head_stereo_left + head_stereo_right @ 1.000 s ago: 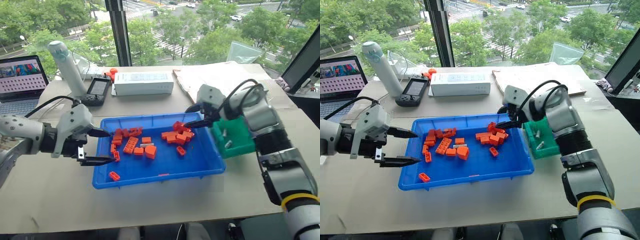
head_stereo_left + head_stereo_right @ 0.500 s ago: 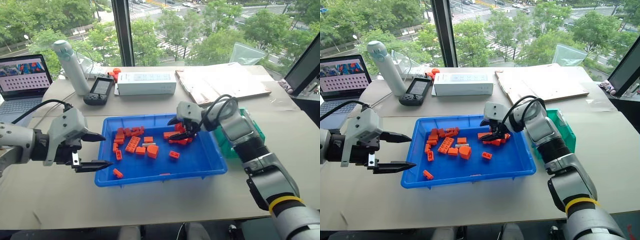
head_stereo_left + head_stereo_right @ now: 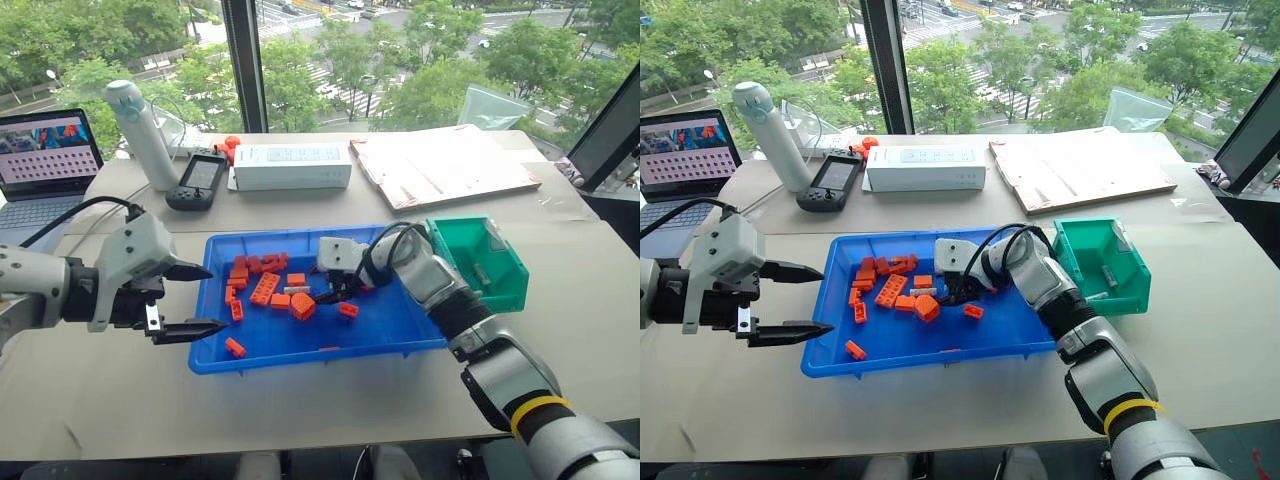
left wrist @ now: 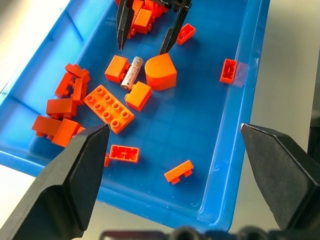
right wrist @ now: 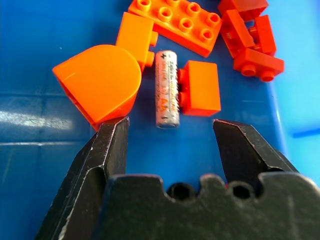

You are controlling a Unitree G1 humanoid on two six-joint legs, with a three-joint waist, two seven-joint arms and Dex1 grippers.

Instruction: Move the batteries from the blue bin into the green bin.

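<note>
On the far left of the tabletop (image 3: pixel 120 400) a laptop (image 3: pixel 45 160) sits open, with a white bottle (image 3: pixel 140 135) just beside it. The left tool (image 3: pixel 195 300) hangs at the blue bin's (image 3: pixel 400 340) left edge, its two black fingers spread wide and holding nothing. Inside the bin lie scattered orange bricks (image 3: pixel 265 288), and among them one battery (image 5: pixel 166 89) rests flat, touching a square brick (image 5: pixel 201 88) on one side and lying just beside a rounded orange block (image 5: pixel 100 82) on the other. The right tool (image 4: pixel 147 45) hovers directly above that battery with its fingers parted on either side of it (not touching it, as the wrist views show). To the right, just outside the blue bin, stands the green bin (image 3: pixel 500 275), with small grey cylinders (image 3: pixel 1108 274) inside.
</note>
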